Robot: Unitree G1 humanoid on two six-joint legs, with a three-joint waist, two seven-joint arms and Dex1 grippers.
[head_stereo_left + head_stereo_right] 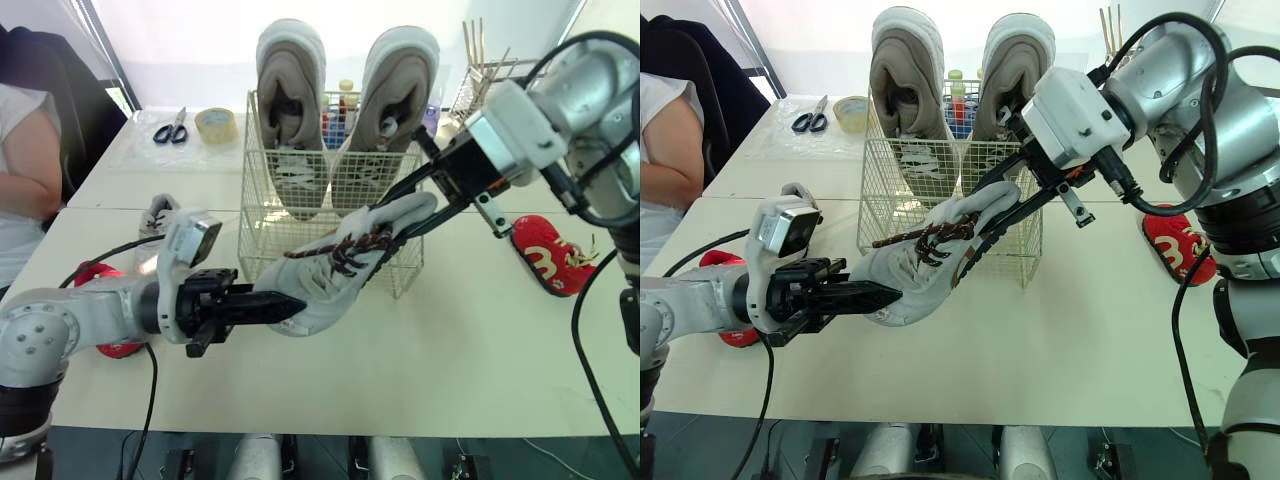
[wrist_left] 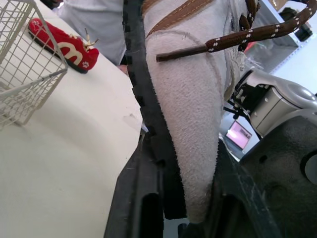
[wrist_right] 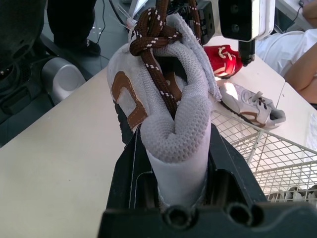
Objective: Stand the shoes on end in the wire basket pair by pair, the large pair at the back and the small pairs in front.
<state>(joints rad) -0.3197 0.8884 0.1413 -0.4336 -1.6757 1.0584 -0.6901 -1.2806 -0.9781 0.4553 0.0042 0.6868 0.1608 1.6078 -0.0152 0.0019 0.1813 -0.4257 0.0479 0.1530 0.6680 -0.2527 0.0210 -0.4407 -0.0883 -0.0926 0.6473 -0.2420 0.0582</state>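
Left gripper (image 1: 288, 308) and right gripper (image 1: 405, 212) clench a grey suede shoe (image 1: 335, 288) near the white wire basket (image 1: 262, 240); dangling brown laces (image 1: 345, 252) may snag.

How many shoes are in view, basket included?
6. Two large beige shoes in the wire basket; one grey shoe held by left gripper and right gripper; one red shoe right of it; a small white shoe and second red shoe by the left arm, which may hide more.

Wire basket (image 1: 262, 245) upright on table; large beige pair (image 1: 290, 90) on end at its back, heels up; grey shoe (image 1: 335, 275), brown laces, clear of table before basket, heel end higher; red shoe (image 1: 545, 255) flat, right of basket; small white shoe (image 1: 155, 215) left.
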